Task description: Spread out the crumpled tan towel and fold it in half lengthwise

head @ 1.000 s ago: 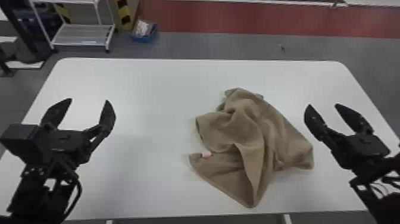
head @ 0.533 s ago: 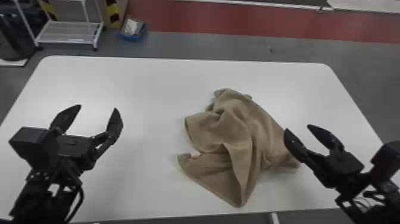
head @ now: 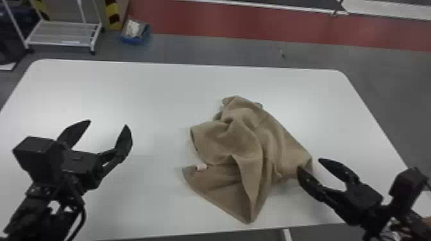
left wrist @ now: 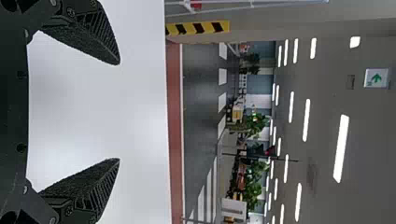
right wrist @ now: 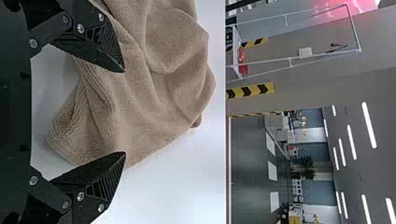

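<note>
The tan towel (head: pixel 243 137) lies in a crumpled heap on the table (head: pixel 144 96), towards three o'clock of its middle, with one flatter corner pointing to six o'clock and a small pale tag (head: pixel 201 167) at about eight. I judge I'm at the very start: the cloth needs spreading before any lengthwise fold.

Just beside the heap, at its four o'clock, is my right end effector (head: pixel 309 163), fingers spread and pinching nothing. One fingertip overlaps the cloth's edge in the head view, but from this angle I can't fairly tell whether it touches or sits above. Farther out, at nine o'clock and well apart from the cloth, my left end effector (head: pixel 108 123) is spread too, with nothing in its grip.

Next, I'd want the right fingers lowered around that near edge and closed on it, then the left brought across for another corner, so I can pull the folds out between them. Grabbing two layers at once would be the likely slip.

The head view gives me the heap's whole outline and the tag; the right wrist view gives me the nubbly weave and a ruckled corner lying beyond the finger gap. The left wrist view gives me white tabletop past its fingers.
</note>
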Controlling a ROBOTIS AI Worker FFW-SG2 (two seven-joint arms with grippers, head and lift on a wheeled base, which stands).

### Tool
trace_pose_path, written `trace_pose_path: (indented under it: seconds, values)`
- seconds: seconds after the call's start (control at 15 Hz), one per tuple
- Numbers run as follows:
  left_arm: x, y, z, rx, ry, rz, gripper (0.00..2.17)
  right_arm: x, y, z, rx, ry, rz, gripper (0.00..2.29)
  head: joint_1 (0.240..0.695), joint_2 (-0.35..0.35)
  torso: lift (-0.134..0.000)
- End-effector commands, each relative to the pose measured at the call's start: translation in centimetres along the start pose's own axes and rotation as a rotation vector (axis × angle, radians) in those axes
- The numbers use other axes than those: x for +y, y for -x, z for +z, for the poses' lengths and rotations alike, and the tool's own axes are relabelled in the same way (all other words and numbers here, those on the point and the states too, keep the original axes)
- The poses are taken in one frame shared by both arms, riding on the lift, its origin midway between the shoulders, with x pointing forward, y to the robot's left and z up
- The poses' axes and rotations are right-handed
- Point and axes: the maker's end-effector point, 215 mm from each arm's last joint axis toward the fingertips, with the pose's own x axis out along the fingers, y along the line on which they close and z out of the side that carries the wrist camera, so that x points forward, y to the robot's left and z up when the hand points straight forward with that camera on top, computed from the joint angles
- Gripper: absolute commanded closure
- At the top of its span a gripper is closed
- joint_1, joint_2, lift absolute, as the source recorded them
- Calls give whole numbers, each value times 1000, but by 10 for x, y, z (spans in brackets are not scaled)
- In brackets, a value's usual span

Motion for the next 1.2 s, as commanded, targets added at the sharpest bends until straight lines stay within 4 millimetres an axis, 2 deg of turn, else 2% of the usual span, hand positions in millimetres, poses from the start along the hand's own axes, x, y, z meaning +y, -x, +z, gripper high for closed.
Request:
trace_pose_path:
  seconds: [0.0, 0.07, 0.27, 0.4, 0.67, 0.8, 1.07, 1.13]
  values:
    - [-27, 4, -19, 80, 64, -94, 188, -2, 0, -3, -8, -3, -8, 289, 695, -172, -125]
    - [-42, 11, -23, 106, 104, -155, 215, -2, -1, -3, -12, -5, -10, 286, 695, -187, -125]
    - [-69, 27, -16, 128, 210, -262, 218, -6, -1, 5, -46, 4, -32, 286, 695, -239, -125]
    - [-88, 38, -24, 190, 251, -328, 272, -8, -1, 5, -49, 5, -36, 286, 695, -272, -125]
    - [-132, 44, -46, 235, 241, -402, 272, -10, 0, 5, -60, 10, -41, 286, 695, -332, -125]
    - [-148, 43, -55, 253, 221, -420, 272, -11, 0, 5, -66, 12, -43, 286, 695, -350, -125]
    - [-165, 44, -57, 260, 214, -444, 289, -13, 1, 5, -72, 14, -45, 286, 695, -350, -125]
    - [-168, 45, -58, 263, 217, -449, 356, -13, 1, 5, -72, 14, -45, 286, 695, -350, -125]
